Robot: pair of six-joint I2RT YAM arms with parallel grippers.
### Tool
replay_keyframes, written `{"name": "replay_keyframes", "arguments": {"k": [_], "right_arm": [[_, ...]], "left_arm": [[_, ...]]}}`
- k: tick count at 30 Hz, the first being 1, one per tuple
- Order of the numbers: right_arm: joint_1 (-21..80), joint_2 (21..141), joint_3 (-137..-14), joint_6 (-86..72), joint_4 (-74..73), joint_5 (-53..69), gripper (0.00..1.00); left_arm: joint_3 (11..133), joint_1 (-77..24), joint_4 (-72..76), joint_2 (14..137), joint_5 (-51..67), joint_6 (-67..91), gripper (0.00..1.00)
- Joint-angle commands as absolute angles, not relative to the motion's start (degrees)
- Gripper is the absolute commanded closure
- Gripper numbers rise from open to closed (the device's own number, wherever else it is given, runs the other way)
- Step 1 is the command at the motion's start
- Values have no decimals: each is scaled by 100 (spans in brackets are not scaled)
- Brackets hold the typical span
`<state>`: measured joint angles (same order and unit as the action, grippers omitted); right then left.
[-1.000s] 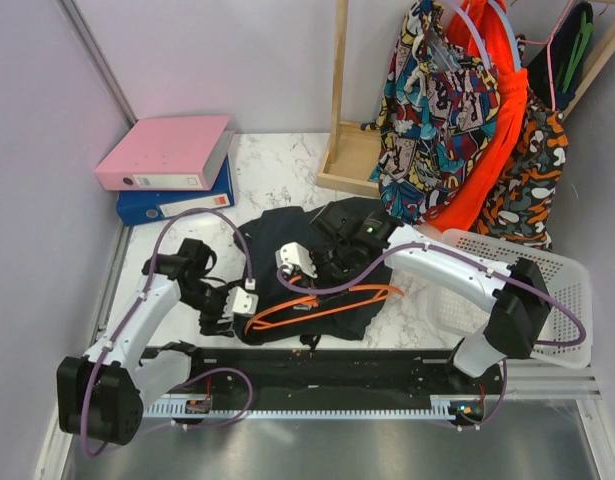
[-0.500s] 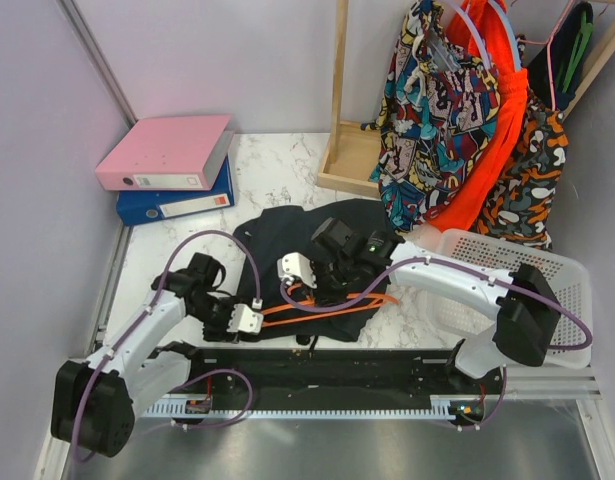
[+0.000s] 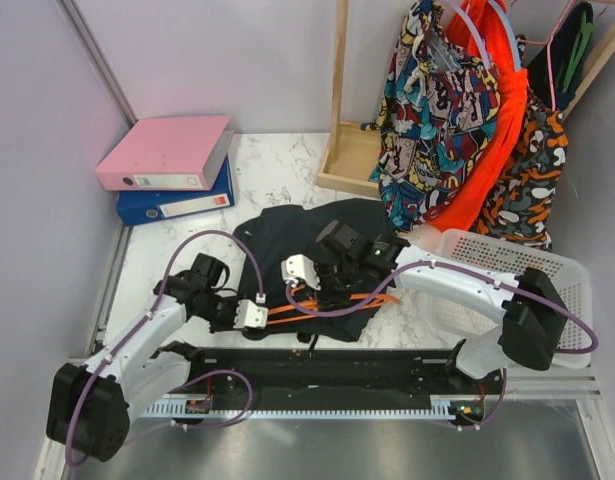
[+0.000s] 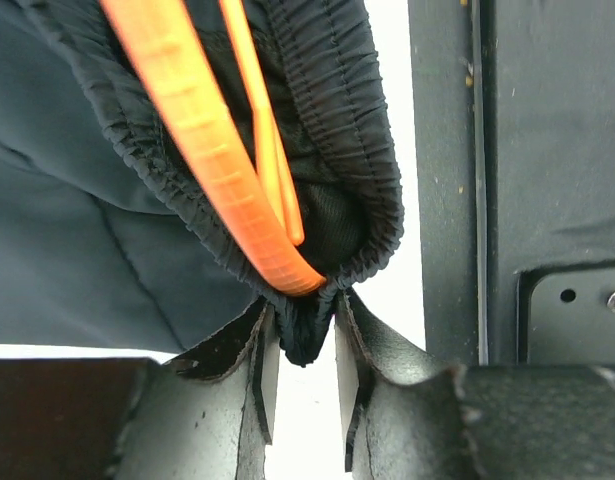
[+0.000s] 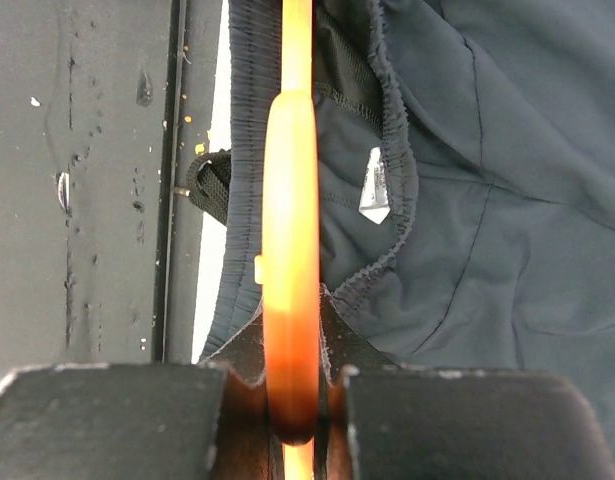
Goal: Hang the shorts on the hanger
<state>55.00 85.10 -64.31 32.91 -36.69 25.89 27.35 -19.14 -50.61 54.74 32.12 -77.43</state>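
On the middle of the table point(image 3: 277, 170), toward its near edge, the shorts point(image 3: 277, 235). On them and partly inside the waistband, the hanger point(image 3: 337, 303), lengthwise from left to right. At the near left corner of the shorts, the left gripper point(image 3: 252, 316), clamped on the waistband hem, with the end of the hanger inside the waistband just beside its fingers. Right of it and slightly behind, the right gripper point(image 3: 297, 270), closed across a bar of the hanger. At the back left, one binder point(image 3: 167, 150) stacked on a second binder point(image 3: 172, 205). Behind the shorts, a rack point(image 3: 347, 160), with clothes point(image 3: 437, 110) hanging at its right. Right of the shorts, a basket point(image 3: 547, 270), in front of those clothes. Along the near edge, a rail point(image 3: 327, 365).
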Motion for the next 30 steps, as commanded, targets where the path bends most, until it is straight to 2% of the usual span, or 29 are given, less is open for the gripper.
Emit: {"name": "replay_keyframes", "arguments": {"k": [1, 24, 27, 28, 30], "right_arm": [[5520, 8438, -6346, 3305, -3621, 2479, 100], [5520, 8165, -6302, 2215, -2743, 2531, 100], [5502, 8139, -6293, 2232, -2707, 2601, 100], [5502, 8104, -6293, 2232, -2698, 2636, 100], [5484, 8086, -6319, 2215, -2663, 2768, 100]], "left_arm": [[2962, -1951, -4658, 5081, 4192, -7278, 72], [3164, -1951, -4395, 5300, 4597, -6179, 59], [3094, -1960, -4254, 5335, 4456, -6135, 66], [3085, -1951, -4245, 5378, 4413, -6152, 70], [3129, -1951, -4236, 5414, 4456, -6091, 72]]}}
